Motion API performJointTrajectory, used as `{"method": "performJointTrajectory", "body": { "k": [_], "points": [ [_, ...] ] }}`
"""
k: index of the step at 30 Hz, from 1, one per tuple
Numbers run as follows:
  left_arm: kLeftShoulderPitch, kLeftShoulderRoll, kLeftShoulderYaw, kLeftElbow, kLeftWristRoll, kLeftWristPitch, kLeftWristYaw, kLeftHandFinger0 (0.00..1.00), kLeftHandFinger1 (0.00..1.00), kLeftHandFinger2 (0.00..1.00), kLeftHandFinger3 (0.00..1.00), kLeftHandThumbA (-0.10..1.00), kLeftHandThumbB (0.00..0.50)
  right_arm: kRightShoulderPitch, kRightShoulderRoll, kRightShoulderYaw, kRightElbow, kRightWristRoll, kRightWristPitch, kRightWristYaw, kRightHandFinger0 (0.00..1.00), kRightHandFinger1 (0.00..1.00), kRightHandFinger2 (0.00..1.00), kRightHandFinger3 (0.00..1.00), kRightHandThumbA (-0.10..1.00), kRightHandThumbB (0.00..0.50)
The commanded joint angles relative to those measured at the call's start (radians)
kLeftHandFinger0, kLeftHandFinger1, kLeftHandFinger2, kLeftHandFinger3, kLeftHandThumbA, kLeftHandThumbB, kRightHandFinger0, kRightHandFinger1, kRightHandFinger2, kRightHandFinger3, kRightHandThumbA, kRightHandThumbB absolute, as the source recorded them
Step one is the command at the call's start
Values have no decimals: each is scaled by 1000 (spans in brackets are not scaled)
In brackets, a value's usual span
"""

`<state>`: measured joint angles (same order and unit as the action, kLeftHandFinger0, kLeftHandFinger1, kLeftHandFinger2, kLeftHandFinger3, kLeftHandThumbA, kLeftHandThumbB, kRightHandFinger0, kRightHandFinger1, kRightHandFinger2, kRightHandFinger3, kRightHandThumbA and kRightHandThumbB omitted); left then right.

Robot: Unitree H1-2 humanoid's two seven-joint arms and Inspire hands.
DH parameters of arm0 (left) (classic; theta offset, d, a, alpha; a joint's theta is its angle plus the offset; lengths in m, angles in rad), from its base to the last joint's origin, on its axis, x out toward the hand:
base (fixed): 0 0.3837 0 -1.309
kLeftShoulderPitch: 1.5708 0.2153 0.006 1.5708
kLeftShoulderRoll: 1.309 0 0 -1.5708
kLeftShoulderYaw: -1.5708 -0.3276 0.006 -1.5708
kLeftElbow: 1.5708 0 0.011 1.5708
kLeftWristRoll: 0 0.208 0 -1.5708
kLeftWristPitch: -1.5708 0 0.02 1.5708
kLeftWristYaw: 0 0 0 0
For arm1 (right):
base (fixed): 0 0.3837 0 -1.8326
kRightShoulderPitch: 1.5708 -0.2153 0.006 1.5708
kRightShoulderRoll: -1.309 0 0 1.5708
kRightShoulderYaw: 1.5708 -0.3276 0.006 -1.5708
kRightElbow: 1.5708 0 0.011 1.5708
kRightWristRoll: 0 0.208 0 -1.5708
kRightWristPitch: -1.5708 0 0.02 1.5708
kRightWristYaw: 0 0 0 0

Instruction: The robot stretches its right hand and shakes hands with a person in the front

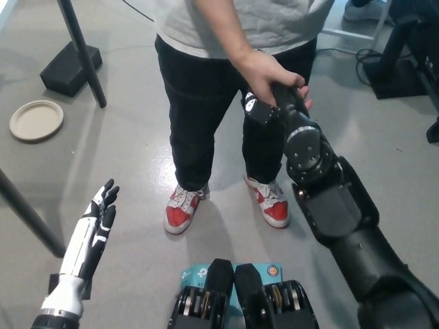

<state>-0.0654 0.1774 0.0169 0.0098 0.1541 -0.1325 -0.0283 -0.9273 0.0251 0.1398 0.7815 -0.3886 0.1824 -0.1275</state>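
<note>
A person in a grey shirt [233,24] and black trousers stands right in front of me. My black right arm [329,199] reaches forward from the lower right. My right hand [262,108] is clasped with the person's hand [264,72], which wraps over it from above and hides most of it. The clasp sits at about the person's thigh height. My white left hand [94,228] rests at the lower left, fingers straight and apart, holding nothing.
The person's red and white shoes [182,208] stand on the grey floor close before me. A beige plate [36,120] lies at the left, near a black stand base [68,65] and its pole. Dark equipment [405,48] fills the far right.
</note>
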Motion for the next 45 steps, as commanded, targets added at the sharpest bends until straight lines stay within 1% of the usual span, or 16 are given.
{"method": "performJointTrajectory", "body": {
  "k": [1,5,7,11,12,14,16,21,25,27,29,33,38,39,42,45],
  "points": [
    [-28,18,-7,-36,17,-17,-3,1000,1000,1000,1000,1000,107,-136,-2,-24,197,60,-136,-24,912,1000,1000,1000,51,225],
    [-39,23,-7,-36,16,-11,-7,1000,1000,1000,1000,1000,104,-103,-2,-15,98,62,-135,-7,903,1000,1000,1000,109,233],
    [-41,26,-6,-35,24,-9,-4,1000,1000,1000,1000,1000,103,-50,-1,-3,-102,68,-95,42,929,1000,1000,1000,132,232],
    [-35,26,-3,-35,18,-12,-4,1000,1000,1000,1000,1000,107,33,8,21,-474,62,-5,104,704,895,1000,1000,132,251],
    [-34,25,-2,-34,15,-14,-3,1000,1000,1000,1000,1000,107,52,9,28,-569,59,4,115,523,787,1000,1000,125,258],
    [-39,23,-1,-32,8,-3,-7,1000,1000,1000,1000,1000,120,92,3,44,-804,72,45,163,795,946,1000,1000,119,245],
    [-43,24,-1,-27,16,-8,-2,1000,1000,1000,1000,1000,107,114,1,58,-975,79,84,193,888,1000,1000,1000,104,234],
    [-33,29,0,-26,23,-14,1,1000,1000,1000,1000,1000,100,144,8,97,-1398,47,187,254,969,1000,1000,1000,154,236],
    [-30,27,-3,-27,15,-6,-6,1000,1000,1000,1000,1000,108,140,40,98,-1604,29,276,276,919,1000,1000,1000,143,256],
    [-29,26,-5,-26,21,-15,-4,1000,1000,1000,1000,1000,92,133,48,94,-1671,65,286,284,943,1000,1000,1000,107,235],
    [-35,29,-6,-23,27,-20,-1,1000,1000,1000,1000,1000,86,131,31,91,-1672,104,270,277,1000,1000,1000,1000,88,230],
    [-30,26,-6,-27,26,-10,-2,1000,1000,1000,1000,1000,109,158,24,70,-1559,99,279,268,780,945,1000,1000,78,227],
    [-22,24,-10,-34,27,-6,-6,1000,1000,1000,1000,1000,99,175,-19,24,-1204,107,240,248,932,1000,1000,1000,97,221],
    [-26,24,-9,-34,24,-6,-5,1000,1000,1000,1000,1000,100,165,-26,19,-1096,92,214,232,896,1000,1000,1000,107,232],
    [-31,26,-10,-34,30,-7,-5,1000,1000,1000,1000,1000,96,138,-30,-4,-854,104,176,200,933,1000,1000,1000,157,233],
    [-32,24,-8,-37,22,-7,-8,1000,1000,1000,1000,1000,90,101,-38,-16,-622,88,136,158,854,995,1000,1000,142,218]
  ]
}}
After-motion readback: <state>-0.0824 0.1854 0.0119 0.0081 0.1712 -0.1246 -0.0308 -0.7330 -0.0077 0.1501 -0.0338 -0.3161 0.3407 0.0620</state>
